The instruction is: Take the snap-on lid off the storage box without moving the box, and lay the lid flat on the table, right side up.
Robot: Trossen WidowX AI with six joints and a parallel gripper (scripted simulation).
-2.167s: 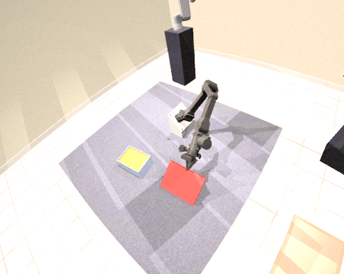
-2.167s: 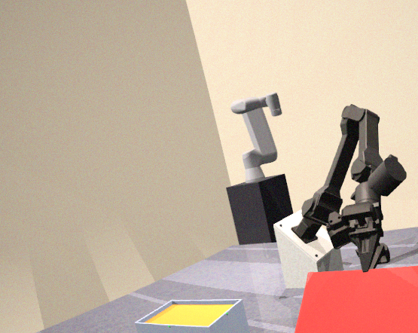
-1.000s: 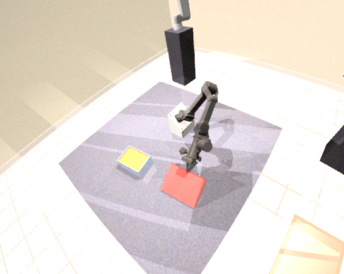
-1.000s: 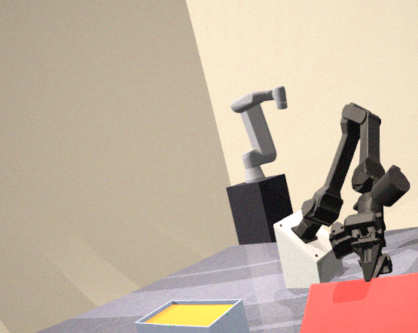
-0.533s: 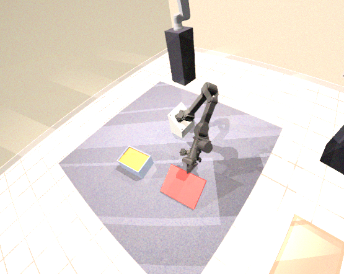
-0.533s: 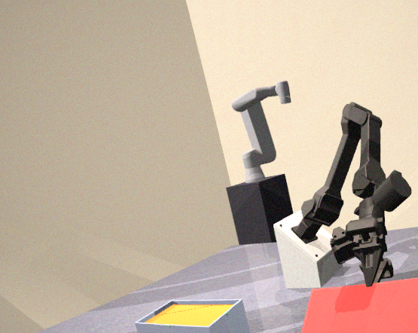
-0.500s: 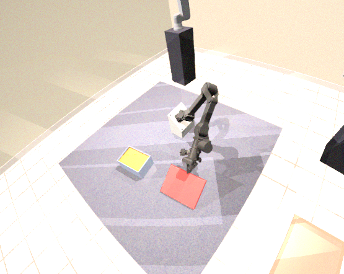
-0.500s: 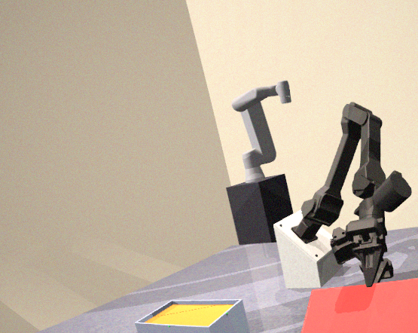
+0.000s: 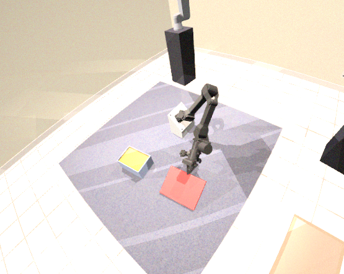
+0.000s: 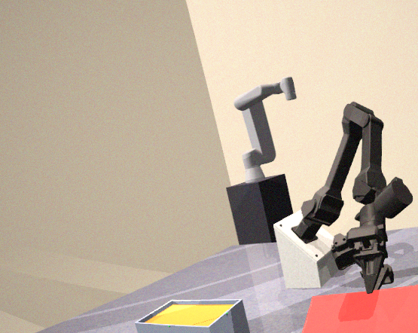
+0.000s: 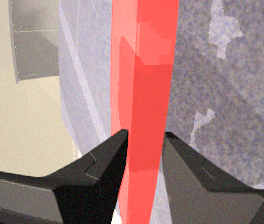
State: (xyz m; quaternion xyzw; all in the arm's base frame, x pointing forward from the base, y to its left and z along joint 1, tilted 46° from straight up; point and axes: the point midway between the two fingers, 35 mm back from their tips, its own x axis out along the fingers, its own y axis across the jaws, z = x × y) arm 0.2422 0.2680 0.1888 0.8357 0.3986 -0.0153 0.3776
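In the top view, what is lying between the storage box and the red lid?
Only a bare strip of the mat separates the storage box from the red lid, as the top view shows.

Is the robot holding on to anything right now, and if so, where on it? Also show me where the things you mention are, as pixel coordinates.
Yes: the flat red rectangular lid [image 9: 182,190] [image 10: 379,313] [image 11: 148,95], pinched by one edge between the fingers.

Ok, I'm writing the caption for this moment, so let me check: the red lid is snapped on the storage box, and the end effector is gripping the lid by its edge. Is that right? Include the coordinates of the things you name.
Not quite: the red lid [image 9: 183,190] [image 10: 371,320] [image 11: 150,100] is off the storage box [image 9: 132,169] [image 10: 228,322], as the top view shows. The end effector [image 9: 188,172] [image 10: 371,291] [image 11: 145,137] is indeed gripping the lid by its edge.
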